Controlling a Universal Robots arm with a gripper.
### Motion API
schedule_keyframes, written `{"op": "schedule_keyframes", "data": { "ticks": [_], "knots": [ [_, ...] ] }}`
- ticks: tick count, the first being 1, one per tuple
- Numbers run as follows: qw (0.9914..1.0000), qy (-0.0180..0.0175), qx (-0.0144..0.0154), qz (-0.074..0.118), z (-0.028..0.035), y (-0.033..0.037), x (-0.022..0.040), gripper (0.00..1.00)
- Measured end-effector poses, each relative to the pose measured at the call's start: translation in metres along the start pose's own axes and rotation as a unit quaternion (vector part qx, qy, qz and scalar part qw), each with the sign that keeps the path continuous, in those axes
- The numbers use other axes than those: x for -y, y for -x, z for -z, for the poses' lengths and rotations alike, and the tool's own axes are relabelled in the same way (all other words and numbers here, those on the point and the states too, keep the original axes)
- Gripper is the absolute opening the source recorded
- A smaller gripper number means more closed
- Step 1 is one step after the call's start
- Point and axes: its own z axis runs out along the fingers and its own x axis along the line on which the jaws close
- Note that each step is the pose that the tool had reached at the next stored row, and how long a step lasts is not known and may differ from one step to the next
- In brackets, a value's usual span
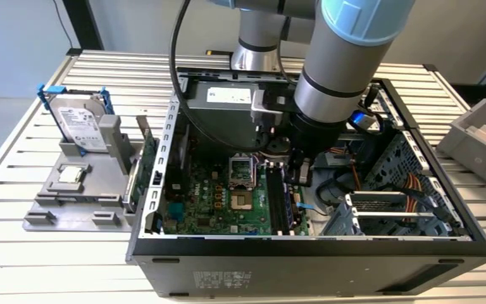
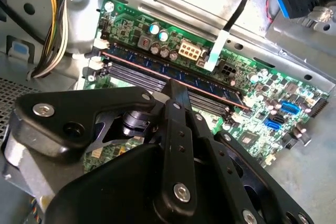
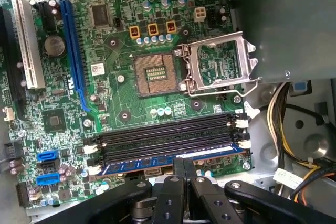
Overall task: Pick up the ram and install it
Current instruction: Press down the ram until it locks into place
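Ram [image 3: 173,162] sits in the outermost of the black memory slots [image 3: 168,137], its dark-blue board running the slot's whole length in both wrist views. The gripper [image 3: 184,167] is right over the stick's middle, its jaws drawn together with their tips at the top edge. Whether they pinch the board or merely press on it cannot be told. By this judgement the pick-up is done and the stick is in its slot; whether the white end latches [image 3: 243,144] have fully clicked home is not clear, so seating may be unfinished.

Room is tight. The neighbouring slots lie just beside the ram, with the open processor socket [image 3: 155,74] beyond them. In the exterior view the arm [image 1: 331,88] reaches down inside the computer case [image 1: 311,253], with the drive cage [image 1: 386,209] and cables near it, and the case wall [image 1: 154,183] farther off.
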Motion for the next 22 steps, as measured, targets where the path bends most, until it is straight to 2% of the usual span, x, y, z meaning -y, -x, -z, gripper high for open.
{"op": "schedule_keyframes", "data": {
  "ticks": [16, 20, 22],
  "knots": [
    [1.00000, 0.0001, 0.0003, 0.002, -0.0001, 0.0000, 0.0000, 0.00],
    [0.99976, 0.0010, 0.0000, 0.022, -0.0011, 0.0001, 0.0010, 0.00],
    [0.99931, 0.0017, -0.0005, 0.037, -0.0019, 0.0002, 0.0012, 0.00]
  ]
}}
